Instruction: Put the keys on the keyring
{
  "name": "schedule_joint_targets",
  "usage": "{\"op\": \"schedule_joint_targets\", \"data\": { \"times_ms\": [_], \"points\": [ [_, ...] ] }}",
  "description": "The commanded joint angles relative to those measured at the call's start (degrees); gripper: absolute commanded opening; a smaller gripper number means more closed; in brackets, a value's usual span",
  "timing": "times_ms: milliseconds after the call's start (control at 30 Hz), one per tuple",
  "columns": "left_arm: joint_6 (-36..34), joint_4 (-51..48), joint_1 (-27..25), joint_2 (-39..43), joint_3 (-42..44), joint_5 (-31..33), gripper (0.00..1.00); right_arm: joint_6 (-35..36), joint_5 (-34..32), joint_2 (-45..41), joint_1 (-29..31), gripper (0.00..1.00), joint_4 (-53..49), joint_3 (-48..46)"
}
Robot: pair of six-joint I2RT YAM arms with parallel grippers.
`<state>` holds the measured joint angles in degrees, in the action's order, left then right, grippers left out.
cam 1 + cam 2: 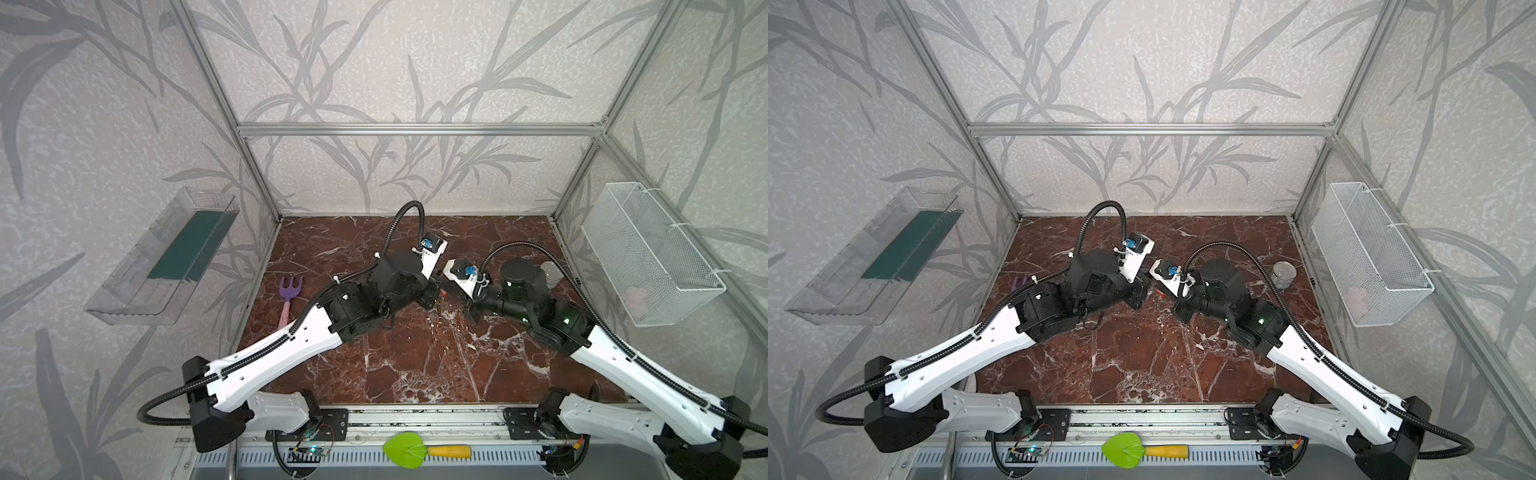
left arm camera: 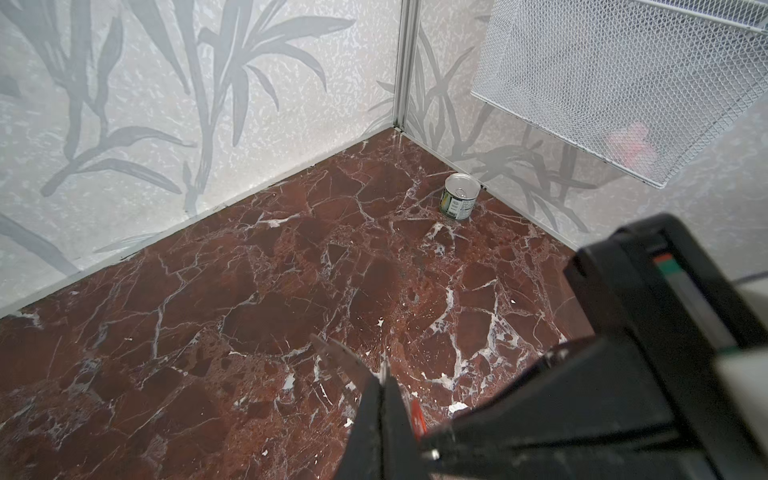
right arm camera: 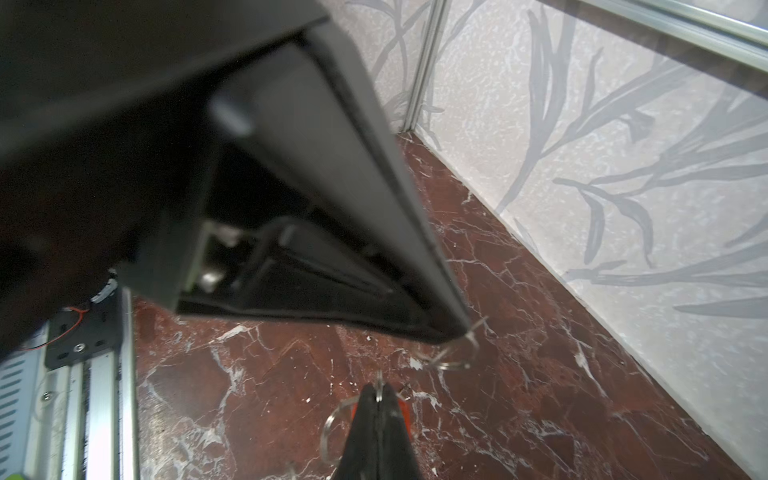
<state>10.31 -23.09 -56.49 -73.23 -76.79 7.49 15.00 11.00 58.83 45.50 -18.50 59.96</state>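
Observation:
Both arms meet over the middle of the red marble table [image 1: 415,357]. My left gripper [image 2: 384,380] is shut on the keyring [image 2: 340,357], a thin pale-grey metal loop that curves away from its tips. In the right wrist view the keyring [image 3: 455,357] hangs at the tip of the left gripper [image 3: 461,330]. Just below it my right gripper [image 3: 379,392] is shut on the keys, with a silver sliver at its tips and the red tag [image 3: 404,415] behind the jaws. The red tag [image 2: 417,413] also shows in the left wrist view and as a red speck [image 1: 444,293] in a top view. The two gripper tips are close together but apart.
A small tin can [image 1: 552,272] stands at the back right near the wall. A white mesh basket [image 1: 648,257] hangs on the right wall and a clear shelf [image 1: 162,257] on the left wall. A purple toy fork [image 1: 289,295] lies at the left. A green-and-yellow trowel [image 1: 415,450] rests on the front rail.

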Motion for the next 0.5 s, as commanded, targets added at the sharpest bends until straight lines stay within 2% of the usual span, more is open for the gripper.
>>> {"op": "schedule_joint_targets", "data": {
  "times_ms": [0,300,467],
  "points": [
    [1.2,2.3,0.3,1.5,-0.1,0.8,0.0,0.6,2.3,-0.1,0.3,0.0,-0.7,0.0],
    [1.1,2.4,0.3,1.4,0.2,0.8,0.0,-0.9,-3.8,-1.3,0.2,0.0,0.7,-0.4],
    [-0.1,5.7,0.3,2.8,2.9,0.5,0.0,-2.6,-6.7,-2.7,-1.0,0.0,0.9,-0.1]
  ]
}}
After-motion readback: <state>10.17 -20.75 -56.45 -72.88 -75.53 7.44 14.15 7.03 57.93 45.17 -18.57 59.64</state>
